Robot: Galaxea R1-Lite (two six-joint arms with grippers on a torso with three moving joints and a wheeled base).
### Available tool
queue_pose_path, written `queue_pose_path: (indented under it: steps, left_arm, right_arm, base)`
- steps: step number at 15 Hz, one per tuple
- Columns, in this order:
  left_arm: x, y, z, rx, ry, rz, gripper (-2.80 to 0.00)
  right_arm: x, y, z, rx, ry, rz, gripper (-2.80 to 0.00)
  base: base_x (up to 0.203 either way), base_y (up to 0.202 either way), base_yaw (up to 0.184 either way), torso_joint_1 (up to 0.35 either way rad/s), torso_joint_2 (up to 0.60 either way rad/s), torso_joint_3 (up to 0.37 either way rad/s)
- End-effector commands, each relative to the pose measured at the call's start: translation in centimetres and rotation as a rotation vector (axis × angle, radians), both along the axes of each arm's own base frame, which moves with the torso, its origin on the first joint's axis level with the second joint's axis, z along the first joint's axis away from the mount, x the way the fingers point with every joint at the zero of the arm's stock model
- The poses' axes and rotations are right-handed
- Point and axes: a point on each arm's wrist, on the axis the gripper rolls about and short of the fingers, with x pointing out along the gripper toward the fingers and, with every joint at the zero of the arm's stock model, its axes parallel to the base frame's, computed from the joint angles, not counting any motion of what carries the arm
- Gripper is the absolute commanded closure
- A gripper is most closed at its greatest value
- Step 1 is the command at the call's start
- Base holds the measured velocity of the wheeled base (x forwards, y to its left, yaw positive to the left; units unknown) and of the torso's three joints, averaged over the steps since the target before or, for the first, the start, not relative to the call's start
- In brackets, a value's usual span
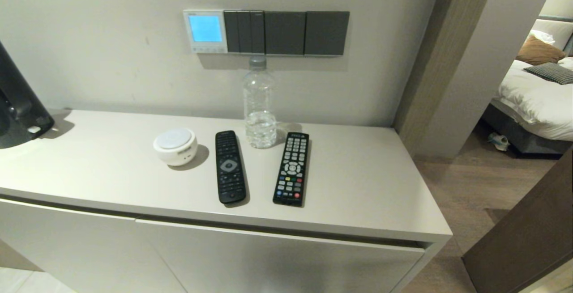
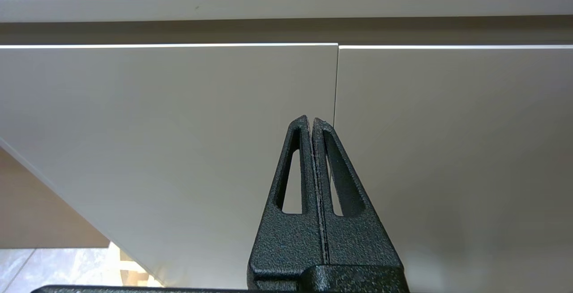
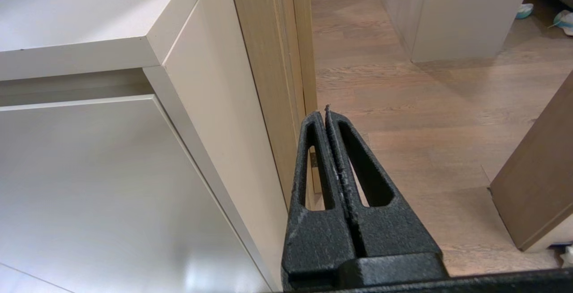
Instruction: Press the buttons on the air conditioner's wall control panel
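The air conditioner's wall control panel (image 1: 205, 31), small, white, with a lit light-blue screen, hangs on the wall above the cabinet, left of the dark grey switch plates (image 1: 286, 32). Its buttons (image 1: 207, 50) form a tiny row along its bottom strip. Neither gripper shows in the head view. My left gripper (image 2: 311, 119) is shut and empty, low in front of the cabinet doors (image 2: 179, 141). My right gripper (image 3: 323, 112) is shut and empty, low beside the cabinet's right end (image 3: 215, 118), over the wood floor.
On the cabinet top (image 1: 371, 181) stand a clear water bottle (image 1: 259, 105) right under the switch plates, a round white speaker (image 1: 175, 146) and two black remotes (image 1: 229, 166) (image 1: 292, 168). A dark object (image 1: 18, 100) stands at the far left. A doorway opens right.
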Motion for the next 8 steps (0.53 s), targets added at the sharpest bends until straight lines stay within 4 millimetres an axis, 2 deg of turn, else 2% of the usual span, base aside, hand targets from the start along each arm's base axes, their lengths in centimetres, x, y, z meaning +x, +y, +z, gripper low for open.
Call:
queue_pose_path:
  steps: [1,8]
  left_arm:
    - [0.01,0.00,0.00,0.000,0.002,-0.001,0.00]
    - [0.01,0.00,0.00,0.000,0.002,-0.001,0.00]
  right_arm:
    - [0.02,0.00,-0.04,0.000,0.003,0.000,0.00]
    - [0.02,0.00,-0.04,0.000,0.003,0.000,0.00]
  base:
    - [0.000,0.000,0.000,0.000,0.00,0.000]
    - [0.000,0.000,0.000,0.000,0.00,0.000]
